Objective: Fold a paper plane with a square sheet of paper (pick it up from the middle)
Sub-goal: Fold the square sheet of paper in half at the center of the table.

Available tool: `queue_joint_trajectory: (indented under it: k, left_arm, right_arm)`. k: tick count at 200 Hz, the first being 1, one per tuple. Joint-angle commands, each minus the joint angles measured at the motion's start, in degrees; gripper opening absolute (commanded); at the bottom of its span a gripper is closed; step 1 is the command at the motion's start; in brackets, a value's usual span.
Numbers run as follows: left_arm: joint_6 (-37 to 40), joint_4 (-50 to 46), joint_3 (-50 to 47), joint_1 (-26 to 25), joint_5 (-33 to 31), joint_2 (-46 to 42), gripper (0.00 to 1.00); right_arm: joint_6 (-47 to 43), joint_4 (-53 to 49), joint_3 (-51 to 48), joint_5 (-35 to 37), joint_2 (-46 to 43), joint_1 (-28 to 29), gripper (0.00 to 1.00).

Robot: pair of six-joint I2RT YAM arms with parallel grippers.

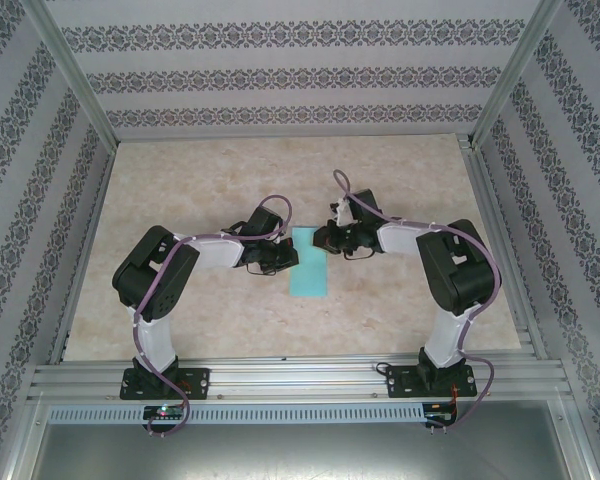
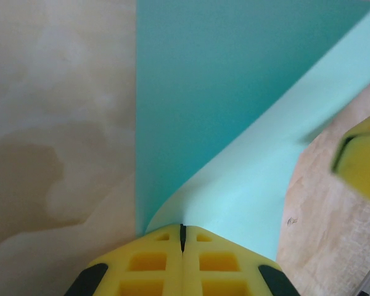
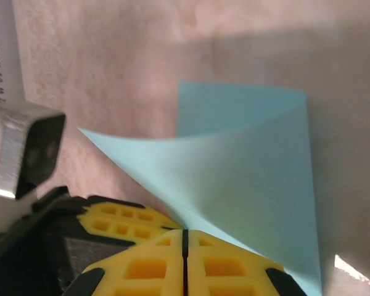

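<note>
1. Patterned wallpaper panels enclose a pale, marble-look table (image 1: 400,180); both arms reach inward from its near edge.
2. At mid-table, between the two arms, lies the square sheet of paper (image 1: 310,275). From above it reads as a turquoise rectangle with its long axis running from the near edge toward the far wall.
3. Left tool (image 1: 285,258): it meets the sheet's left side, toward the far end. In the left wrist view the yellow fingers (image 2: 154,265) are pressed together, and a paler flap of the sheet (image 2: 234,74) rises from their tips and curls over the flat, darker layer. The tool is closed and pinches the paper.
4. Right tool (image 1: 322,240): it meets the sheet's right side, near the far end. Its fingers (image 3: 216,271) are likewise closed with no gap, and a curved flap of the sheet (image 3: 246,185) springs from their tips, one free corner pointing left.
5. Part of the sheet stays flat on the table under the lifted flap.
</note>
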Motion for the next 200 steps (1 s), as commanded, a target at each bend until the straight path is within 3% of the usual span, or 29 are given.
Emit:
queue_joint_trajectory:
  k: [1, 28, 65, 131, 200]
  left_arm:
    - [1.43, -7.55, -0.85, -0.67, -2.32, 2.79, 0.0]
    - [1.44, -7.46, -0.95, -0.73, -2.51, 2.47, 0.0]
    - [1.2, -6.84, -1.24, -0.68, -2.26, 2.65, 0.0]
    - [1.6, -7.1, -0.92, -0.66, -1.98, 3.15, 0.0]
    - [1.69, -7.22, -0.62, -0.71, -1.62, 3.32, 0.0]
  right_arm:
    - [-1.68, -1.78, 1.61, -0.52, 2.01, -0.8, 0.09]
    - [-2.81, -2.15, 1.41, -0.34, 4.11, -0.81, 0.09]
    - [-5.15, -7.35, 1.96, 5.05, 6.3, -0.66, 0.1]
    - [-3.73, -10.24, 6.7, -0.11, -0.35, -2.59, 0.1]
    - [-3.92, -10.19, 10.2, -1.05, 6.07, -2.65, 0.08]
